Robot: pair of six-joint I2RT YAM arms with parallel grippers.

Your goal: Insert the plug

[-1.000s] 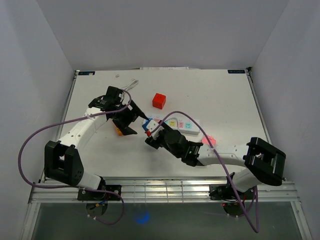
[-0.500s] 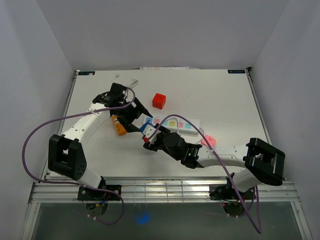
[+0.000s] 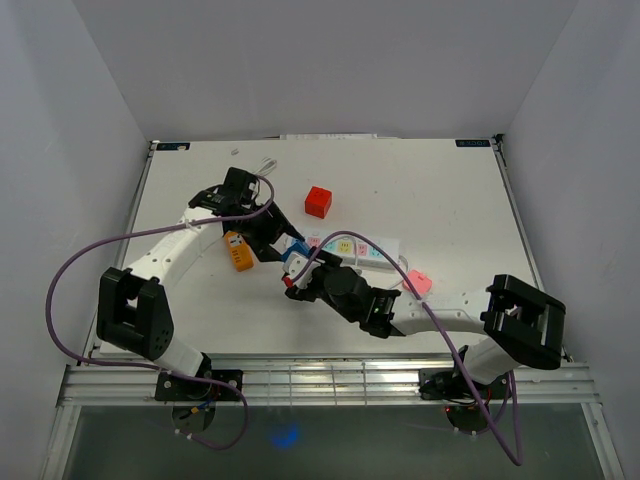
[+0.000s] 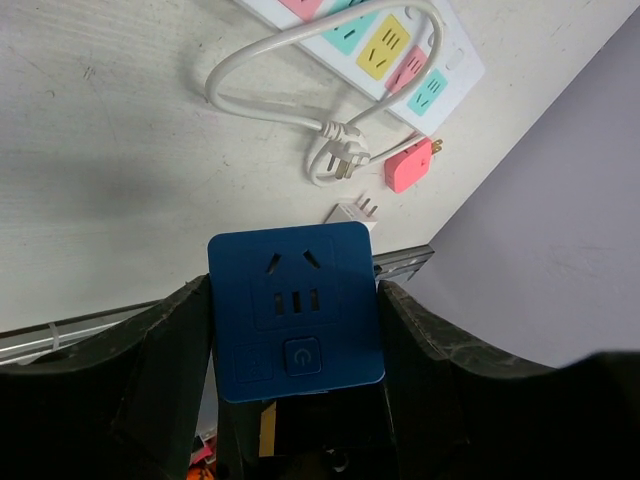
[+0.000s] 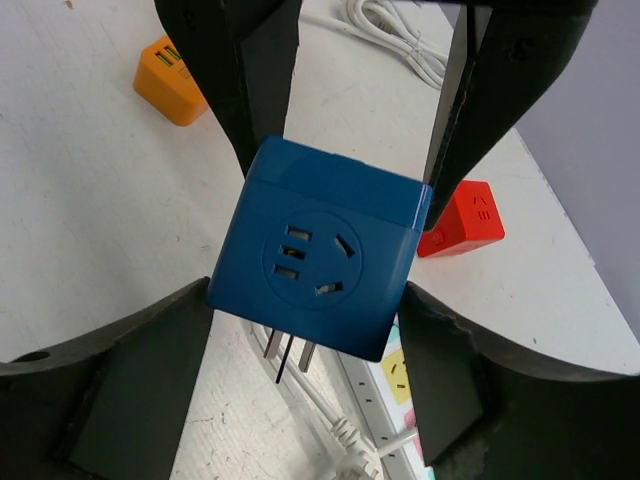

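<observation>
Grey walls close round a white surface point(image 3: 450, 200) on three sides. Near its middle both arms meet over one thing, the blue plug point(image 4: 295, 310), which is lifted off the surface just in front of the left end of the strip point(image 3: 356, 247).

The right hand point(image 5: 305, 290) is opening to let go of the plug, with a finger still at each side and the jaws standing wide round its square body. Its metal prongs point(image 5: 285, 352) hang below, free of any socket. The face turned to the right wrist camera bears a round socket panel.

The left hand point(image 4: 293, 290) comes in from the far side. Its black fingers point(image 4: 165, 345) lie flush against two opposite sides of the same plug, so it is clamped on it, well over half open. The face seen from that wrist carries sockets and a power button.

On the surface, the strip shows pink, teal and yellow sockets. Its white cord point(image 4: 270, 60) loops across it and ends in a plug lying beside it. A pink plug point(image 4: 410, 165) and a small white plug point(image 4: 352, 213) lie near that end. An orange adapter point(image 3: 238, 250) sits just left of the hands, and a red cube point(image 3: 318, 201) sits beyond the strip. A coiled white cable point(image 3: 262, 167) lies near the far edge.
</observation>
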